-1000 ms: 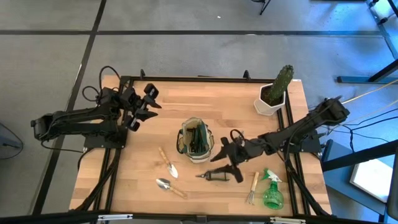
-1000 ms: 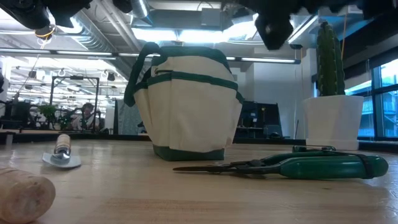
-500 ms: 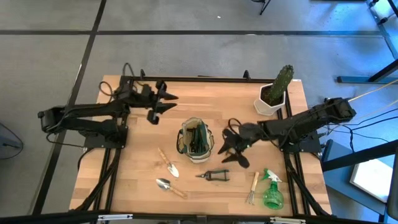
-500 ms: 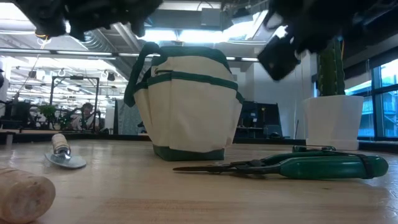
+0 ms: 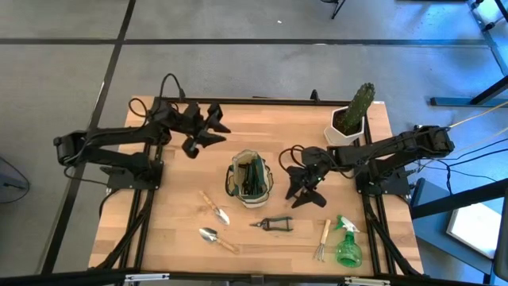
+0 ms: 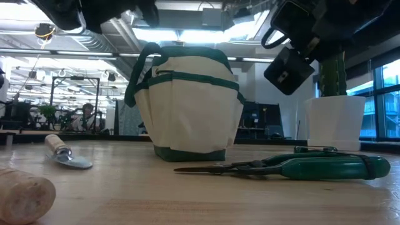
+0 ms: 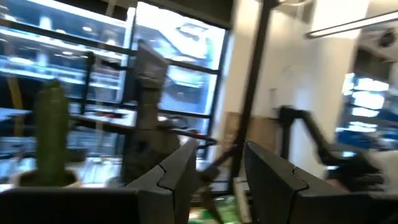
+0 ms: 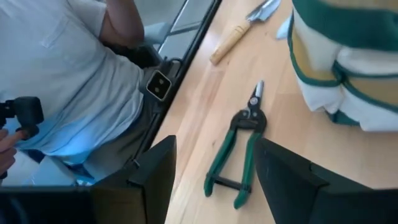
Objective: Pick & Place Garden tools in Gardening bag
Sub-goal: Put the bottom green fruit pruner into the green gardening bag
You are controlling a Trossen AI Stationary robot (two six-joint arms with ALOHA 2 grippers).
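Note:
The olive-green and beige gardening bag (image 5: pixel 252 179) stands upright on its base mid-table, with dark and green tools inside; it also shows in the low view (image 6: pixel 190 103). Green-handled pruners (image 5: pixel 272 225) lie flat on the table near the bag and show in the right wrist view (image 8: pixel 239 155). Two wooden-handled trowels (image 5: pixel 214 208) (image 5: pixel 217 238), a hand fork (image 5: pixel 321 239) and a green spray bottle (image 5: pixel 346 245) lie near the front edge. My right gripper (image 5: pixel 300 191) hovers open and empty right of the bag, above the pruners. My left gripper (image 5: pixel 216 131) is open and empty, raised far-left of the bag.
A cactus in a white pot (image 5: pixel 352 117) stands at the far right corner. A person in a white shirt (image 8: pixel 74 81) stands beyond the table's near edge. Bare wood lies left of the bag and along the far edge.
My right gripper has sunk a little and gone toward the far edge, turning, while staying open; the pruners stay flat where they were. My left gripper has swung toward the table's right, closer to the bag.

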